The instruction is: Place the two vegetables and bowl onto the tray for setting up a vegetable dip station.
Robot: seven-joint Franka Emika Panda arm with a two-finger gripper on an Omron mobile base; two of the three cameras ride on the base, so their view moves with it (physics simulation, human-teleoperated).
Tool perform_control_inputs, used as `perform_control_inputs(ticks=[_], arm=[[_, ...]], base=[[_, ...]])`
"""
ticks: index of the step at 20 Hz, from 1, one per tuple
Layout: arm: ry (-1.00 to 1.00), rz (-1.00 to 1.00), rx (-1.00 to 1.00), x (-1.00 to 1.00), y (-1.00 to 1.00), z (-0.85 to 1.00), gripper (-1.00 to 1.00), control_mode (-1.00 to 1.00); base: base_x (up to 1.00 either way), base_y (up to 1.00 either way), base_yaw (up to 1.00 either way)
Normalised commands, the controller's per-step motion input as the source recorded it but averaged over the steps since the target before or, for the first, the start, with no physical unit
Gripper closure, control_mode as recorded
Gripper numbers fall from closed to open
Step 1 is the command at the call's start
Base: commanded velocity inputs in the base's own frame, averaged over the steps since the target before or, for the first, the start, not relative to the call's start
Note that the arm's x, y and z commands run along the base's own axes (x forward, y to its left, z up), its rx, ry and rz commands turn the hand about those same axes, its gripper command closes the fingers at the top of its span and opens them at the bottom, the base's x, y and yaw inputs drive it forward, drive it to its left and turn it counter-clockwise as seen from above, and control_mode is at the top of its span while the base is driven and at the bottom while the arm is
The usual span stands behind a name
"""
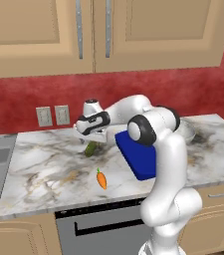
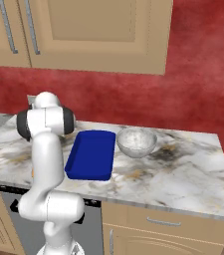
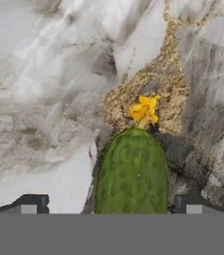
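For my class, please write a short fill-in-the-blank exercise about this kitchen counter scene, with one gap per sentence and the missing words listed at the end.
1. The tray on the marble counter is dark ____ in colour.
2. The carrot lies on the counter, nearer the front edge than the ____.
3. In the hand view, the cucumber has a small ____ flower at its tip.
4. The bowl stands beside the tray, not ____ it.

Missing words: blue; cucumber; yellow; on
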Motion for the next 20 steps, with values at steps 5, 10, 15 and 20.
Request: perform_control_inputs(ticks=[5, 10, 15, 20], arm=[[0.0, 0.0, 0.0, 0.04, 0.0, -0.32, -1.0, -1.0], [0.0, 0.0, 0.0, 0.09, 0.0, -0.33, -1.0, -1.0], [0.0, 0.0, 0.0, 0.04, 0.0, -0.02, 1.0, -1.0], [0.0, 0.0, 0.0, 0.0, 0.0, 0.0, 1.0, -1.0]], base=[[0.0, 0.0, 0.0], [0.0, 0.0, 0.0], [0.0, 0.0, 0.0], [0.0, 0.0, 0.0]])
